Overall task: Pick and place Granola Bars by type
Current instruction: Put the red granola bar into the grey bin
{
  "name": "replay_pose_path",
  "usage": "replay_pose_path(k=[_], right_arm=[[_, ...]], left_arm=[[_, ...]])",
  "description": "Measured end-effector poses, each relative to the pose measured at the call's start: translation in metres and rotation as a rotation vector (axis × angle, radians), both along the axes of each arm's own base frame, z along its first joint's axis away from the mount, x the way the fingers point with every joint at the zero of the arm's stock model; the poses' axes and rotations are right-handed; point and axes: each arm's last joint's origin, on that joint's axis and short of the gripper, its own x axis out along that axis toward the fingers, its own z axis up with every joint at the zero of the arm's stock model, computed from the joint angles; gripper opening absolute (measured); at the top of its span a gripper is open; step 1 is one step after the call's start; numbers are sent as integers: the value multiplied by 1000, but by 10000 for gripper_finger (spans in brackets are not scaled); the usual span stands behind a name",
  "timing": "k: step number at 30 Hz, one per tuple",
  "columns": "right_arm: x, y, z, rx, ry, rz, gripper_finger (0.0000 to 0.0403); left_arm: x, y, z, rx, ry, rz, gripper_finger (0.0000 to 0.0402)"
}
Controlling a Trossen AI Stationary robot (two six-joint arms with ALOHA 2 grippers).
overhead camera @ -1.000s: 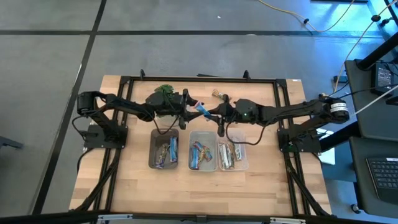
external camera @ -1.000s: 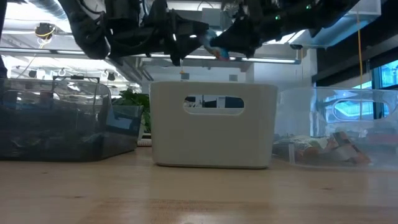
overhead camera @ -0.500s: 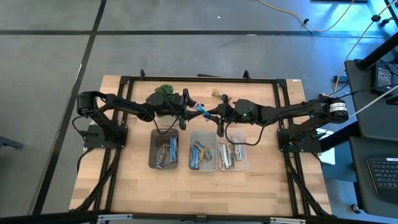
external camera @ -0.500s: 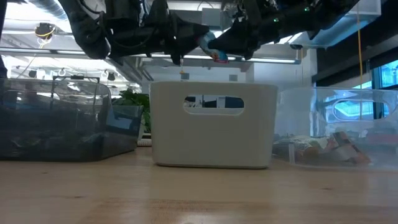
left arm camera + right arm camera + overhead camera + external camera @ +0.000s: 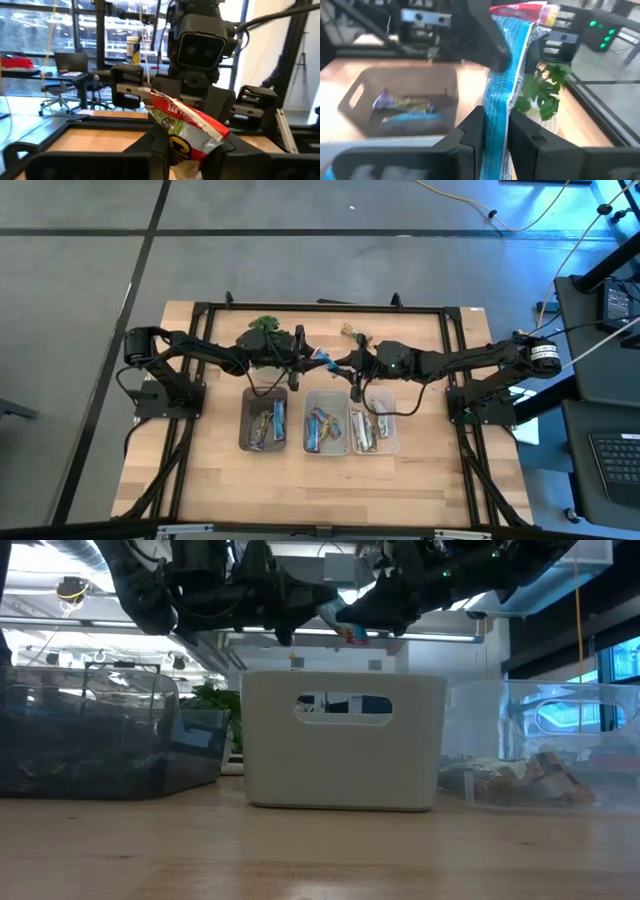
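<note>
One granola bar (image 5: 324, 359), blue and white with a red end, hangs in the air between my two grippers, above the far end of the white bin (image 5: 326, 420). My left gripper (image 5: 303, 357) comes at it from the table's left and my right gripper (image 5: 347, 363) from the right. Both are shut on it. The low view shows the bar (image 5: 343, 622) tilted, high above the bin. Other bars lie in the three bins. One more bar (image 5: 350, 332) lies on the table near the far edge. My left gripper pinches one end of the bar's wrapper (image 5: 182, 150) between its two fingers, coming level from the table's left. The wrapper is crumpled there and the bar is clear of the table. My right gripper pinches the bar's other end (image 5: 495, 130) between its two fingers, coming level from the table's right, fingers along the bar. The red end (image 5: 517, 10) sticks out away from it.
A dark grey bin (image 5: 264, 420), the white bin and a clear bin (image 5: 373, 430) stand side by side at mid-table, each with bars inside. A green plant (image 5: 265, 325) stands behind the left gripper. Bare wood lies toward the near edge.
My left gripper has closed on the bar, my right gripper has shifted slightly, and the bar has tipped a little between them.
</note>
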Motion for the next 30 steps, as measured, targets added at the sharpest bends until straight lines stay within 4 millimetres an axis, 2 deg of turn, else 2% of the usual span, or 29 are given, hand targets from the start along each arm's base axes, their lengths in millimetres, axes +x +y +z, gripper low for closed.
replay_pose_path(k=[6, 12, 16, 22, 30], right_arm=[[-16, 3, 1, 42, 124, 55, 131], [-39, 5, 18, 69, 161, 45, 169], [-46, 4, 27, 76, 128, 10, 174], [-45, 2, 26, 54, 130, -47, 174], [-46, 2, 23, 73, 155, -76, 174]], left_arm=[[0, -2, -2, -25, 30, -99, 63], [2, -12, -9, -160, 115, -192, 55], [5, -28, -21, -204, 242, -237, 56], [7, -55, -32, -223, 359, -297, 57], [8, -73, -35, -289, 390, -154, 64]])
